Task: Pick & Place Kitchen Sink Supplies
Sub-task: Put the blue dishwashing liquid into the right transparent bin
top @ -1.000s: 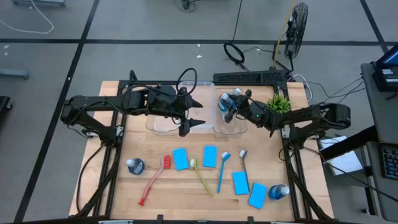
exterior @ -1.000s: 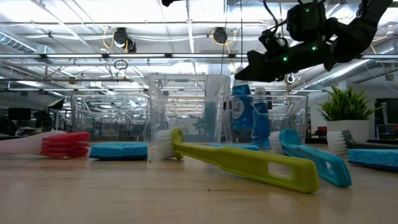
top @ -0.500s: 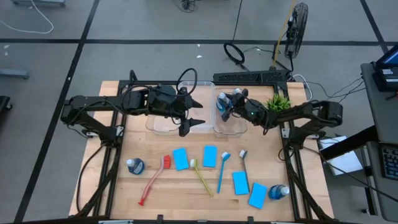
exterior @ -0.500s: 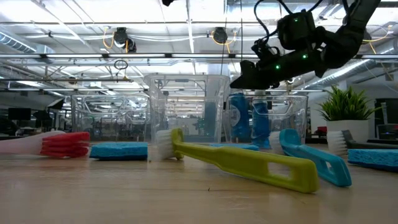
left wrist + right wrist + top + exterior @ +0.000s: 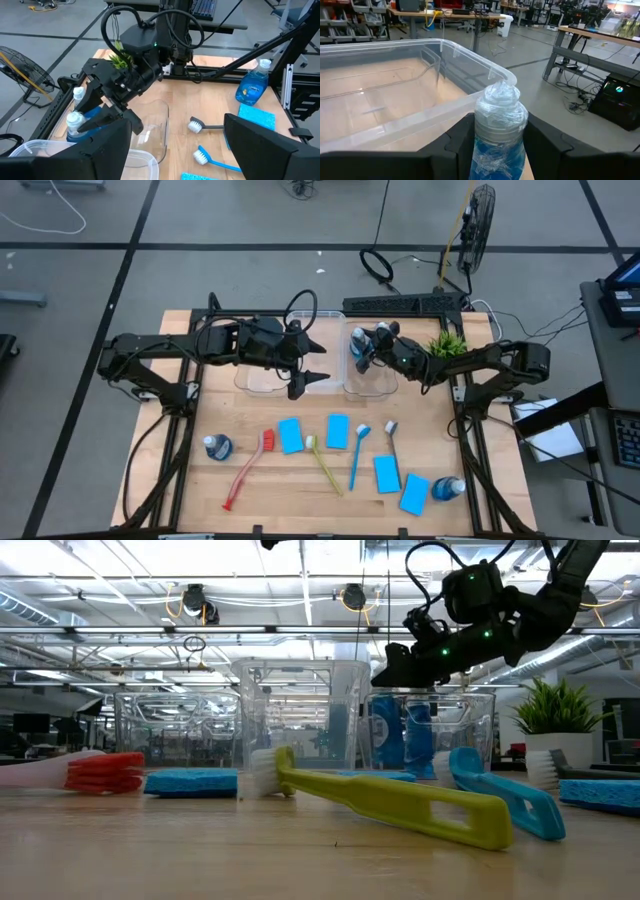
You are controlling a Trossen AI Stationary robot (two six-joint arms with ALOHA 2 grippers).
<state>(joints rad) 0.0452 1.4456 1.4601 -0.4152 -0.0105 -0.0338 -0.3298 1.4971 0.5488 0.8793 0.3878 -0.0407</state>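
My right gripper (image 5: 367, 352) reaches over the right clear bin (image 5: 383, 385) and is shut on a blue bottle (image 5: 500, 150) with a white cap. That bottle (image 5: 385, 730) stands upright in the bin beside a second blue bottle (image 5: 418, 730). My left gripper (image 5: 318, 361) hangs open over the middle clear bin, touching nothing. On the near part of the table lie two blue bottles (image 5: 217, 446) (image 5: 448, 488), several light-blue sponges (image 5: 291, 434) and red (image 5: 245, 470), yellow-green (image 5: 323, 465), blue (image 5: 357, 455) and grey (image 5: 392, 442) brushes. My right gripper pinches the blue bottle between its two fingers (image 5: 462, 137) at the neck (image 5: 500, 131), just under the white cap. The fingers come slanting down from the table's right side. The bottle is upright, its lower part inside the right bin.
A green potted plant (image 5: 448, 345) stands at the far right, close behind my right arm. The left bin (image 5: 395, 85) holds nothing that I can see. The supplies lie in a row across the near half of the table (image 5: 290, 505).
My right gripper has moved toward the table's left and slightly down with the blue bottle. The bottle stands upright in the right bin beside the other bottle.
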